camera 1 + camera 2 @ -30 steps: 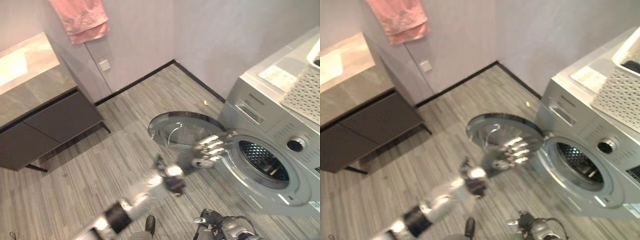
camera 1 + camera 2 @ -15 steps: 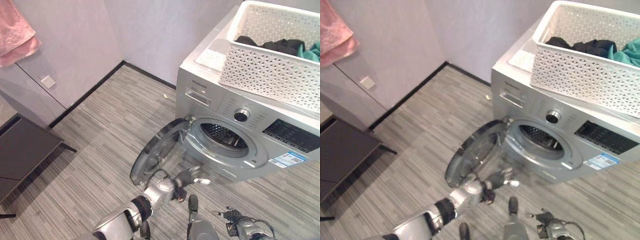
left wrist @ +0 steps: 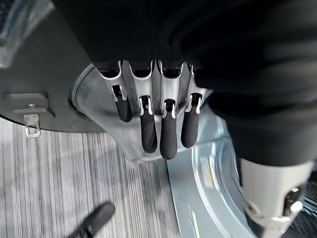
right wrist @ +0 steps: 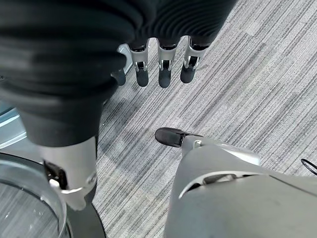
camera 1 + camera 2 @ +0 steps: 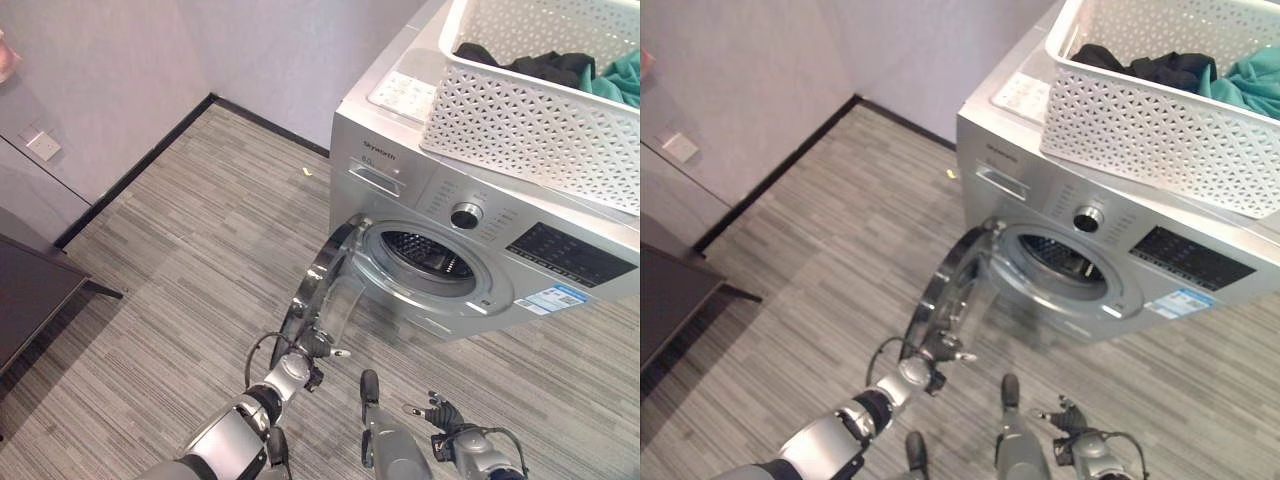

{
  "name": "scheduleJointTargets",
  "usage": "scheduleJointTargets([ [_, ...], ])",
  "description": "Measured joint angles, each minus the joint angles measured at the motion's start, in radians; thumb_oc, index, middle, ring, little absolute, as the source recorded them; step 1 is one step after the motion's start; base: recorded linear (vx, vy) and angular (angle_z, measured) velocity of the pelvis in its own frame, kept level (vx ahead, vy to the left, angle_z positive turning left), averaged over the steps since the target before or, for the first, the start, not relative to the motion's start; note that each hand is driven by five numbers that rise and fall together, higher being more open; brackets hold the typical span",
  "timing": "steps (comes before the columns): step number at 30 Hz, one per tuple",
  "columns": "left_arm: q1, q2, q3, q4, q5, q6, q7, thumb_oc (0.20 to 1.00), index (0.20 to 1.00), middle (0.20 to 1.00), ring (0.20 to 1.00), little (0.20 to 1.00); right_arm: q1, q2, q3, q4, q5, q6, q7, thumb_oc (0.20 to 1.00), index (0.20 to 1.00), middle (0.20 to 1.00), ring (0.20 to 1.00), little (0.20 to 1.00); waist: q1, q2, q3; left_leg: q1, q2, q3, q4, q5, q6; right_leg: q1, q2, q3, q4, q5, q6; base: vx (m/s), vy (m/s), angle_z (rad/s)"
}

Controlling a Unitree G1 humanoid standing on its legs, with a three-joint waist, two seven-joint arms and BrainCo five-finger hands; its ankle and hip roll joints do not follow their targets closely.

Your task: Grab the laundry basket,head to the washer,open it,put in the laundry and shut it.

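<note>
The silver washer [image 5: 400,190] stands at the right with its round door [image 5: 326,292] swung out, edge-on to me, and the dark drum [image 5: 426,256] showing. On top sits the white laundry basket [image 5: 520,115] with dark clothes [image 5: 545,66] and teal cloth [image 5: 622,76] in it. My left hand [image 5: 305,352] is low at the door's bottom edge. In the left wrist view its fingers [image 3: 166,141] are straight over the door's glass bowl [image 3: 99,106], curled round nothing. My right hand [image 5: 440,412] hangs low over the floor with relaxed fingers [image 4: 163,74], holding nothing.
A dark cabinet [image 5: 25,300] stands at the far left under a wall socket [image 5: 43,146]. A small yellow scrap [image 5: 306,171] lies on the grey striped floor near the black skirting. Open floor stretches left of the door.
The camera has swung right, so the washer and basket now sit closer to the middle. The door has gone from wide open to edge-on, and my left hand has dropped to its bottom edge.
</note>
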Motion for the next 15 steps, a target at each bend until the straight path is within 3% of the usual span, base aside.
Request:
scheduleJointTargets([
  [5,0.000,0.071,0.057,0.000,-0.044,-0.026,0.016,1.000,1.000,1.000,1.000,1.000,0.004,-0.002,-0.002,-0.007,-0.002,-0.013,0.002,1.000,1.000,1.000,1.000,1.000,0.004,0.000,0.001,0.000,-0.001,-0.001,0.000,0.000,0.000,0.000,-0.001,0.000,0.000,0.000,0.000,0.00,0.000,0.00],
  [15,0.050,0.094,0.121,0.004,-0.044,-0.042,0.015,1.000,1.000,1.000,1.000,1.000,0.019,-0.007,-0.034,0.044,-0.007,-0.012,0.007,1.000,1.000,1.000,1.000,1.000,0.016,-0.006,0.008,0.051,0.000,0.013,0.000,-0.003,0.002,0.047,0.000,0.001,0.000,0.001,0.000,0.02,-0.001,-0.02],
])
